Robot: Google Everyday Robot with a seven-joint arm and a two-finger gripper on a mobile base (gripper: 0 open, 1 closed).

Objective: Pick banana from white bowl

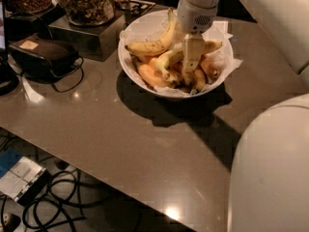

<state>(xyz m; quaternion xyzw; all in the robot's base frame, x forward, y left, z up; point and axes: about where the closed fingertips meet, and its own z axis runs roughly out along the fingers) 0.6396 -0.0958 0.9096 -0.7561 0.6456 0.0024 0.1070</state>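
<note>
Because the gripper (192, 65) is down inside the white bowl (123, 64), right in the middle of the fruit, the job now is to get a good hold on the right banana. The banana (166, 60) is the long, pale one with a bit of green. It lies across the middle of the bowl, on top of the short orange bananas (147, 76), and it passes just behind the gripper. The gripper looks to be touching it or very close to it. I cannot tell if the gripper is open or shut, or if it has hold of anything.

To do this well, I think the gripper should sit across the thick middle of the long banana, not near an end, so it does not tip on the way up. It should squeeze softly, because a banana is soft and a hard squeeze can squash it. The curved yellow banana (147, 47) lies just beside it, toward the back of the bowl, and must not get caught too. The crinkly paper (227, 67) sticks out over the rim and could come along if it is pinched. A slow, straight lift looks best, so the bowl does not slide on the table (120, 144).
</note>
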